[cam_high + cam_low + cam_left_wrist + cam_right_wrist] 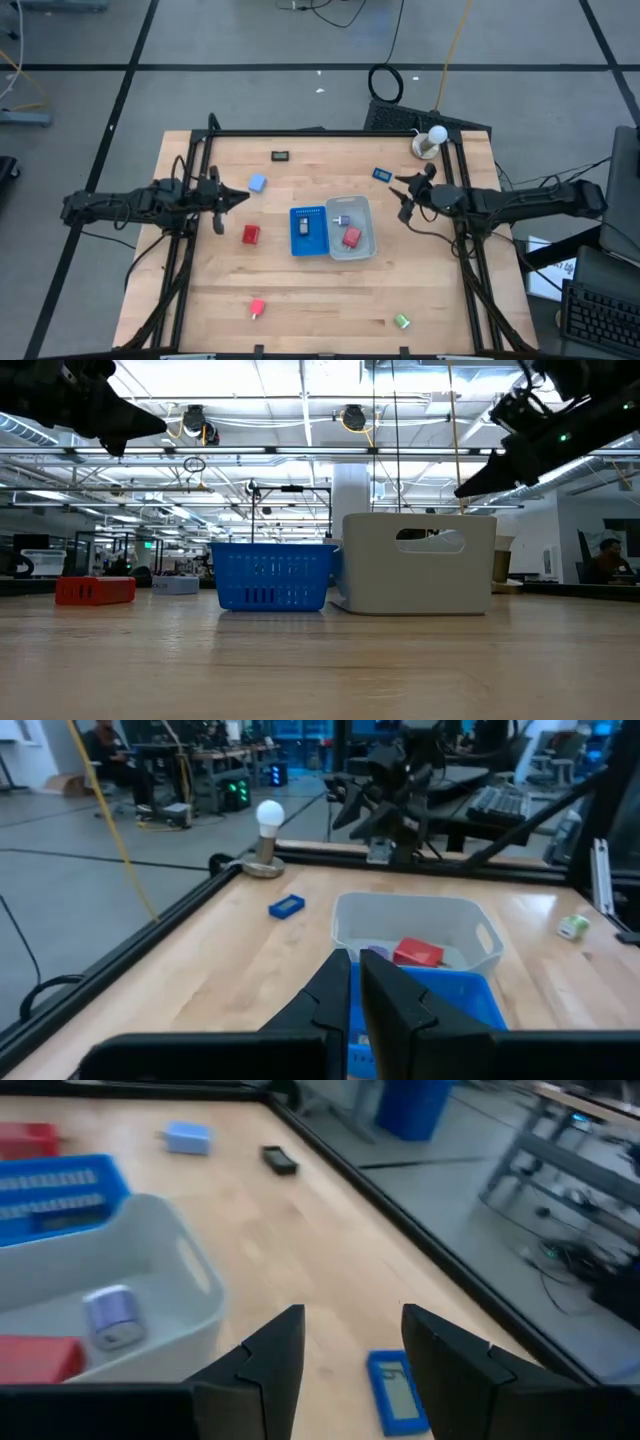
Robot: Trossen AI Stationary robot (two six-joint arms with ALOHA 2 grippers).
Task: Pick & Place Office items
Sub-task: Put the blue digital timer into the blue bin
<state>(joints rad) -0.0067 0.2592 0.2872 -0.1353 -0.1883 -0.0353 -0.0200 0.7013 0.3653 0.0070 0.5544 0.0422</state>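
Right gripper (401,196), fingers parted and empty, is being held at 3 o'clock above the counter (300,290), near the dark blue rectangle (381,174); left gripper (243,195), fingers together, is being held at 9 o'clock.

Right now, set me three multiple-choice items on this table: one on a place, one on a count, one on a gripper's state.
1. Where does the small green block lie?
A. inside the blue ribbed tray
B. on the bare wooden table, near its front right corner
C. beside the white bulb-shaped lamp

2. How many red blocks lie inside the clear plastic tray?
A. none
B. one
C. three

3. How do the right gripper's fingers stand?
A. open, holding nothing
B. shut on a red block
C. shut on the lamp

Answers: 1 B, the high view shows it alone near that corner. 2 B, one red block lies in it. 3 A, the right wrist view shows table between the spread fingers.
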